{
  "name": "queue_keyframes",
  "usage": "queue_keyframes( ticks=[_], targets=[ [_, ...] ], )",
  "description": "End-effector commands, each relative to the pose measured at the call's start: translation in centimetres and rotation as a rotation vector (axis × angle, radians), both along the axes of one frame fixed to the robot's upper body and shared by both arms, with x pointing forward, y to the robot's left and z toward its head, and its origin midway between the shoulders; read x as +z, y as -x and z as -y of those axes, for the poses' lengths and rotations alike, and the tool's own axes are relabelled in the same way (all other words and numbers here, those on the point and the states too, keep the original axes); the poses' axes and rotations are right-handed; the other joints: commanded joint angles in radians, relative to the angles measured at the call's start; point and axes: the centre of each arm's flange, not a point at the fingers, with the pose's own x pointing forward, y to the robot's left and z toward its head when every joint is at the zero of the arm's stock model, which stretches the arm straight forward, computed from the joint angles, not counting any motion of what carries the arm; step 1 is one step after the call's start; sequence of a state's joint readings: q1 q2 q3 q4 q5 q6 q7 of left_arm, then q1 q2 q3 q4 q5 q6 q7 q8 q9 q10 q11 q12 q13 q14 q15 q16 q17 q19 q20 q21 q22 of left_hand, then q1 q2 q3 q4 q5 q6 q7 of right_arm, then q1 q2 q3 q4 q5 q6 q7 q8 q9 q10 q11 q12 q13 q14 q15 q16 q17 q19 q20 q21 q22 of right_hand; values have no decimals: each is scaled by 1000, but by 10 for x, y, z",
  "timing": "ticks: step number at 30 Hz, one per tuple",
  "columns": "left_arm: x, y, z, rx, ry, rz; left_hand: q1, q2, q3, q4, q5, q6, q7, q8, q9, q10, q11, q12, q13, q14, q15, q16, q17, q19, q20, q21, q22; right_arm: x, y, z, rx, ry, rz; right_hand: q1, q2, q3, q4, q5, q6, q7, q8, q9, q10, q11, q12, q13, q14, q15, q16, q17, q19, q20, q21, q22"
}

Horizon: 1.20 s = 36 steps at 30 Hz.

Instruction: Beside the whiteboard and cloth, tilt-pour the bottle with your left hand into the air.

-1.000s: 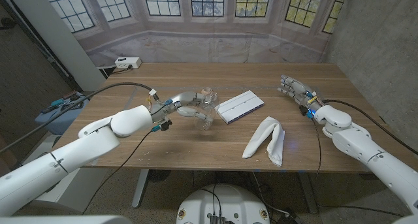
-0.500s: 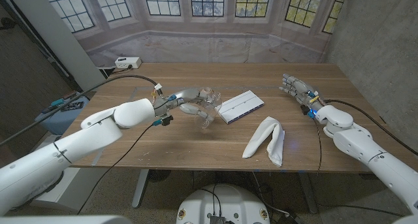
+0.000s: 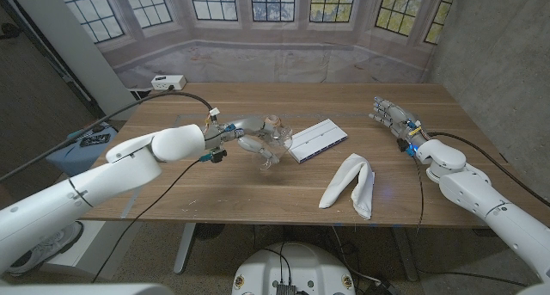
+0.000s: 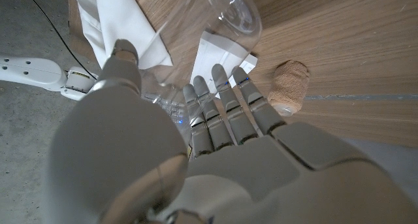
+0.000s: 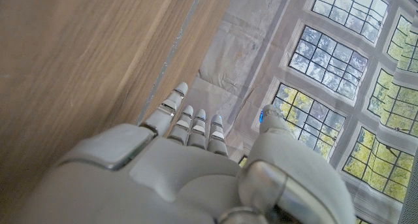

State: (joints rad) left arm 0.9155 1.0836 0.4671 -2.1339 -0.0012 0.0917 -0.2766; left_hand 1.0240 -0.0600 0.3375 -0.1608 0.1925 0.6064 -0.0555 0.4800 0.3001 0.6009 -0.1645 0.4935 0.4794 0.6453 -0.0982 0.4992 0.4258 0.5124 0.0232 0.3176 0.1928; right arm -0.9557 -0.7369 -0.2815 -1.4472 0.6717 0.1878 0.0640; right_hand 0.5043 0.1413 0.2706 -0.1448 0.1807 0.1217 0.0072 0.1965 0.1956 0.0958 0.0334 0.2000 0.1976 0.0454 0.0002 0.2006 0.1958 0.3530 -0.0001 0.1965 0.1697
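Clear plastic bottle (image 3: 272,140): tilted, neck down toward near counter (image 3: 241,187), no contents visible, gripped by left hand (image 3: 247,135) fingers. Right hand (image 3: 392,116): fingers extended, holding nothing.

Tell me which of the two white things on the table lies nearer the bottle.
The whiteboard, flat and rectangular, lies right beside the bottle held by the left hand; the crumpled cloth lies farther off.

The tilted bottle (image 3: 271,140) in the left hand (image 3: 251,137) hangs just left of the whiteboard (image 3: 315,139), with the cloth (image 3: 351,184) near-right. Bare desk (image 3: 215,192) lies open on its near side and between cloth and right hand (image 3: 391,117).
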Motion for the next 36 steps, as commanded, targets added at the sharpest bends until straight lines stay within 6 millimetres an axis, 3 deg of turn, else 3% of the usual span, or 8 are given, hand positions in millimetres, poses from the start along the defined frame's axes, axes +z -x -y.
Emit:
queue_keyframes(
  ticks=[1, 14, 29, 36],
  targets=[
    [7, 9, -6, 43, -61, -1, 123, 137, 3, 7, 5, 109, 44, 12, 6, 9, -5, 7, 6, 58, -51, 6, 7, -1, 1, 3, 5, 4, -1, -4, 13, 8, 1, 12, 1, 2, -3, 1, 8, 4, 8, 2, 6, 0, 5, 5, 8, -3, 8, 0, 5, -6, -3, 2],
    [19, 13, -10, 86, -135, -8, 121, 140, 2, 9, 5, 117, 41, 23, 12, 19, -7, 13, 16, 61, -51, 6, 12, -1, 1, 4, 5, 7, -6, -2, 16, 5, 4, 17, 0, 4, -4, 2, 10, 6, 7, 2, 9, 3, 5, 5, 11, 0, 8, 1, 9, -2, -2, 2],
    [47, 5, -9, 127, -224, -33, 121, 143, 5, 8, 6, 123, 47, 29, 11, 28, -2, 17, 28, 64, -52, 0, 13, -2, -1, 3, 4, 9, -21, -1, 23, -29, 22, 19, 0, 4, -4, 2, 12, 6, 7, 2, 12, 7, 5, 5, 14, 0, 8, 1, 11, -1, -1, 2],
    [49, 1, -2, 140, -318, -48, 119, 146, 6, 8, 7, 120, 48, 29, 9, 26, -1, 17, 33, 65, -52, -2, 15, -3, -1, 2, 4, 13, -21, -1, 21, -28, 35, 22, 0, 6, -5, 2, 13, 10, 7, 2, 16, 4, 6, 5, 19, 1, 10, 0, 16, -3, 0, 2]
  ],
)
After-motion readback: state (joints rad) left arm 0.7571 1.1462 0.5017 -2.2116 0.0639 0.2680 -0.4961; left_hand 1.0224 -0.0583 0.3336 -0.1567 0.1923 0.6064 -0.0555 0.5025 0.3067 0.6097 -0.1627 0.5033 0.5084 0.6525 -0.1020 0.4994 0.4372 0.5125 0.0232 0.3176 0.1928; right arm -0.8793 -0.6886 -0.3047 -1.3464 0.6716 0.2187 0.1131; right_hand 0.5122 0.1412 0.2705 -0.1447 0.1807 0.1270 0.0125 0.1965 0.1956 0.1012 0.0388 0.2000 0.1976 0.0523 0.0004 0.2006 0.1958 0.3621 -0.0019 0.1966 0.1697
